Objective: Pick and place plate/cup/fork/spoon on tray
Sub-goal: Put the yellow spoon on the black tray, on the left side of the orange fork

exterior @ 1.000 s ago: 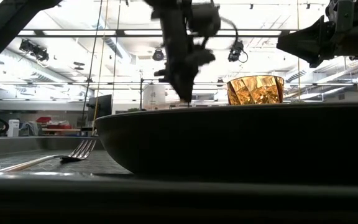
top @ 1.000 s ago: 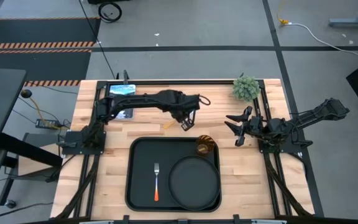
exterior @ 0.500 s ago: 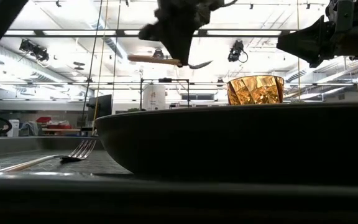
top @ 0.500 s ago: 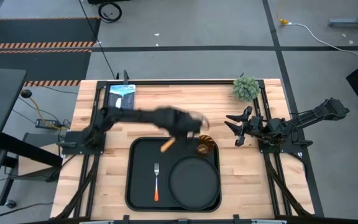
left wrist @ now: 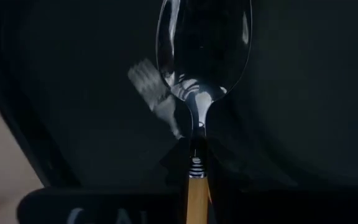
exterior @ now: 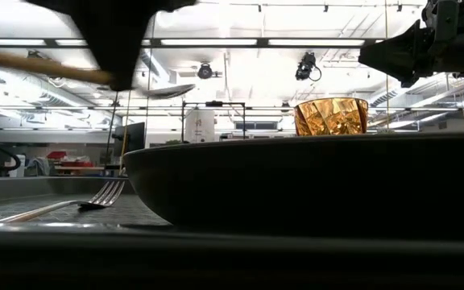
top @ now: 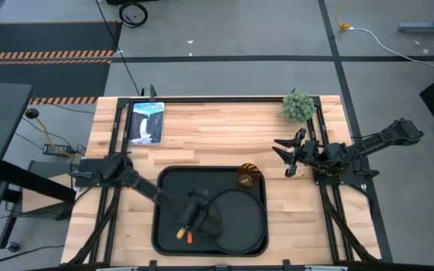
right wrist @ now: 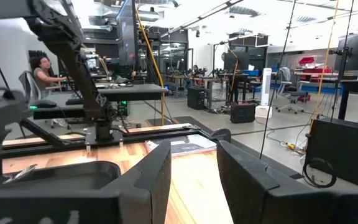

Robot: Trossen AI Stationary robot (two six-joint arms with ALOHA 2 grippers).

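My left gripper [top: 193, 214] hangs over the left half of the black tray [top: 168, 181], shut on the spoon [exterior: 163, 90], whose orange handle [top: 180, 232] sticks out toward the near edge. The fork [exterior: 71, 205] lies flat on the tray floor below it; its tines show blurred in the left wrist view [left wrist: 154, 93]. The round black plate [top: 239, 218] lies in the tray's right half. The amber cup [top: 249, 176] stands upright in the tray's far right corner. My right gripper [top: 286, 155] is open and empty, right of the tray. My left gripper pinches the spoon between its two fingers where the metal neck meets the orange handle [left wrist: 196, 169]. The fingers come from above. The spoon is lifted clear above the tray, roughly level, with the bowl [left wrist: 204, 43] ahead of the fingers and the handle [exterior: 39, 68] behind them.
A small green plant [top: 297, 105] stands at the table's far right corner. A picture card [top: 146, 120] lies at the far left. Bare wood lies between the tray and the far edge.
My left gripper has lifted the spoon off the wood beyond the tray's far edge. It has carried it toward the near edge and a little left, over the tray's left half above the fork. The spoon stays roughly level.
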